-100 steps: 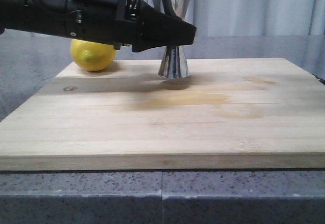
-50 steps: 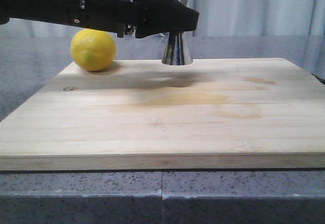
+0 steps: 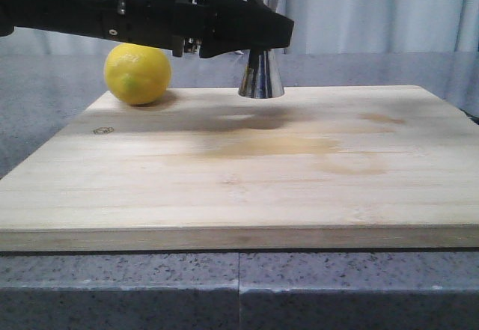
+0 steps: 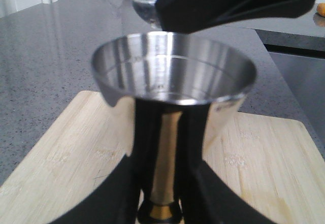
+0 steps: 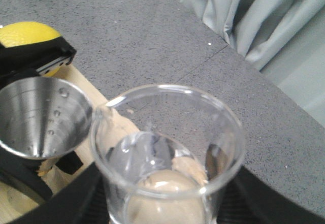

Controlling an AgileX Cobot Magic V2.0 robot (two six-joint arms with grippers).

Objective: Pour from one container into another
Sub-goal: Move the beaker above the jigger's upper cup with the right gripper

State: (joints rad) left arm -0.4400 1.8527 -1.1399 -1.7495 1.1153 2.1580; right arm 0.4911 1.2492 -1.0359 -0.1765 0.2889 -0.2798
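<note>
Grey speckled stone counter point(image 3: 45, 98) carrying a pale rectangular wooden cutting board point(image 3: 247, 173).
A round yellow lemon point(image 3: 137, 74) lies at the board's far left corner; the shiny steel hourglass-shaped jigger point(image 3: 260, 75) seems lifted just above the far edge.

jigger point(image 3: 260, 74) lifted off the cutting board point(image 3: 247, 165), base now hanging above the far edge instead of resting on it | left gripper point(image 3: 258, 34) raised with it, arm higher in front view | lemon point(image 3: 137, 73) now fully uncovered | last half second: almost no motion
</note>
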